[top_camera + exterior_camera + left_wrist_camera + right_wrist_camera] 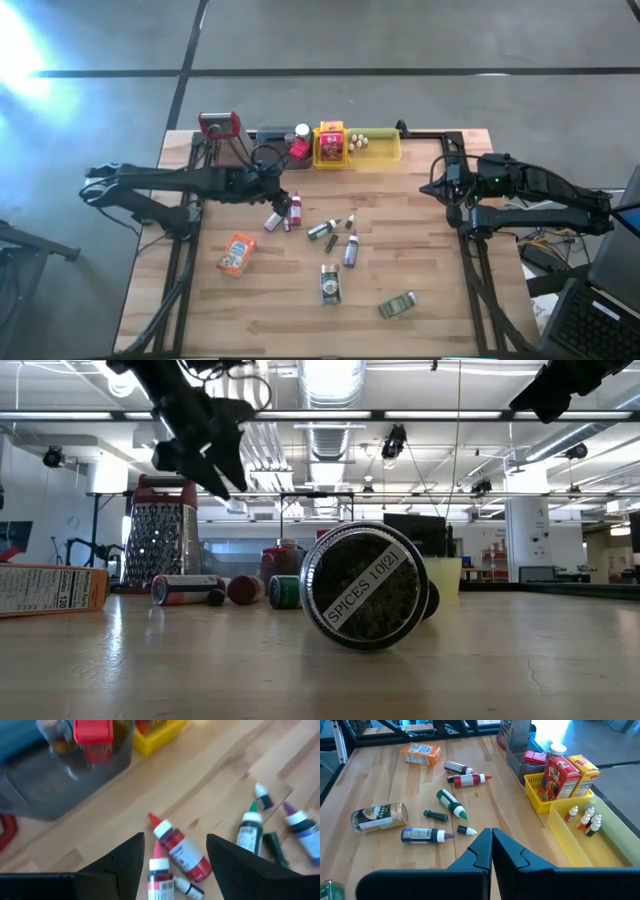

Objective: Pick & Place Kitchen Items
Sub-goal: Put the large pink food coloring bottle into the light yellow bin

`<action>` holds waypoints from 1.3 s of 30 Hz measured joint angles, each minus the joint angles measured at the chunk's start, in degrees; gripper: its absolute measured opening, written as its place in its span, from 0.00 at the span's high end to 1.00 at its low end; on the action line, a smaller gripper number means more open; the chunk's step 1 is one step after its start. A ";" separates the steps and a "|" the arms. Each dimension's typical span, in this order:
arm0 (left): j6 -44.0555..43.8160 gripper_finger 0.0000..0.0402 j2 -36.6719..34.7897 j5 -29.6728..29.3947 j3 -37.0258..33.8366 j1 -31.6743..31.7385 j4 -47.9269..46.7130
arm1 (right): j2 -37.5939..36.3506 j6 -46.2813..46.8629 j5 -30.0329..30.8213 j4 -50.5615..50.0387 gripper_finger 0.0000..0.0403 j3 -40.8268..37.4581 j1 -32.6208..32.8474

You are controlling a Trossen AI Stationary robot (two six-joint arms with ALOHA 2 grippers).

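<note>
My left gripper (175, 857) is open and hovers above the table (222, 472), its fingers standing on either side of a red dye bottle with a white collar (181, 851) that lies flat on the wood without touching it. A second red bottle (160, 870) lies beside it. In the high view these two (290, 210) lie under the left gripper (284, 198). Nearby lie a green bottle (320, 230), a purple-capped bottle (350, 250), an orange box (236, 253), a spice jar on its side (365, 585) and a small tin (398, 305). My right gripper (491, 851) is shut and waits at the table's right (432, 187).
Along the far edge stand a red-topped grater (220, 127), a grey tray (272, 136) with a red-capped item, a yellow basket (318, 158) with boxes, and a yellow-green tray (615, 832) holding tiny bottles. Bare wood lies toward the near-left and right of the table.
</note>
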 joint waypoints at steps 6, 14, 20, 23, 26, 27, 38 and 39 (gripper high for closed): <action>-3.28 0.46 5.61 3.29 1.59 1.38 -4.30 | 0.00 -0.05 -0.01 0.00 0.98 0.00 0.00; -4.03 0.46 10.71 9.52 3.05 1.70 -4.38 | 0.00 0.00 0.00 0.00 0.98 0.00 0.00; -5.21 0.46 12.92 10.69 3.05 2.06 -4.44 | 0.00 -0.09 -0.02 0.00 0.98 0.00 0.00; -5.07 0.46 13.97 11.22 3.07 2.85 -4.44 | 0.00 -0.09 0.00 0.00 0.98 0.00 0.00; -4.61 0.46 15.06 11.75 3.06 3.64 -4.45 | 0.00 -0.23 0.00 0.00 0.98 0.00 0.00; -4.35 0.46 15.37 12.13 3.05 3.86 -4.55 | 0.00 -0.10 -0.01 -0.01 0.98 0.00 0.00; -2.92 0.46 18.46 13.76 3.05 4.04 -4.62 | 0.00 -0.20 -0.02 0.00 0.98 0.00 0.00; -2.64 0.46 18.77 13.77 3.05 4.14 -4.62 | 0.00 -0.26 -0.02 -0.01 0.98 0.00 0.00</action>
